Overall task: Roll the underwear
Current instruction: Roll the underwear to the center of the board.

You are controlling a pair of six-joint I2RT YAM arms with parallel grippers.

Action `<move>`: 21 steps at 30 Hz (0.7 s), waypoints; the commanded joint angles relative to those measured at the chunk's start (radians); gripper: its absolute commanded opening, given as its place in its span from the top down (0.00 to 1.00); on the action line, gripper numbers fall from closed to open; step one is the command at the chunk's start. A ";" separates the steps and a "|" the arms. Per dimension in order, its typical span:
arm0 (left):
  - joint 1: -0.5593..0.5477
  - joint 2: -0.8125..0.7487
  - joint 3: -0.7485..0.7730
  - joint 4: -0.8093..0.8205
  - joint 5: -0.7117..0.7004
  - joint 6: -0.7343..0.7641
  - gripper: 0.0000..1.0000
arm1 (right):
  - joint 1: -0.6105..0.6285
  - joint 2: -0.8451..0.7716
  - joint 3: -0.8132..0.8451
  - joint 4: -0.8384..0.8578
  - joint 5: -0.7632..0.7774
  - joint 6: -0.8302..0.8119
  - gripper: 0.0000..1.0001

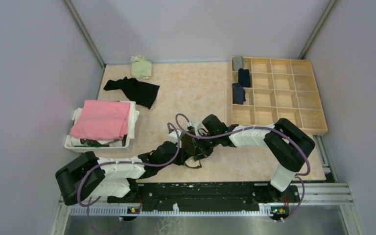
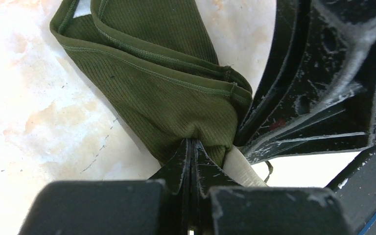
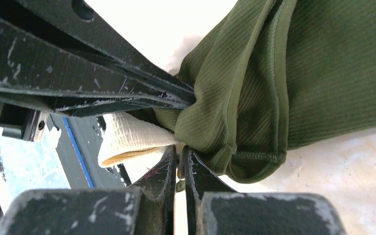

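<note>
Olive-green ribbed underwear (image 2: 166, 93) is lying bunched on the tabletop (image 1: 196, 88), well left of the wooden compartment tray (image 1: 284, 126), toward the arm bases. The left gripper (image 2: 192, 147) is pinching one gathered end tight. The right gripper (image 3: 180, 154) is clamping the fabric beside its cream lining (image 3: 127, 139).
</note>
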 commanded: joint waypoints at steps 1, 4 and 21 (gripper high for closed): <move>-0.001 0.007 -0.008 0.047 0.028 0.005 1.00 | 0.012 0.051 0.033 -0.004 0.032 -0.031 1.00; 0.000 -0.012 -0.011 0.029 0.018 0.002 1.00 | 0.011 0.069 0.029 -0.020 0.051 -0.029 1.00; -0.002 -0.421 0.049 -0.294 0.042 0.091 1.00 | 0.001 0.126 0.029 -0.068 0.108 0.041 1.00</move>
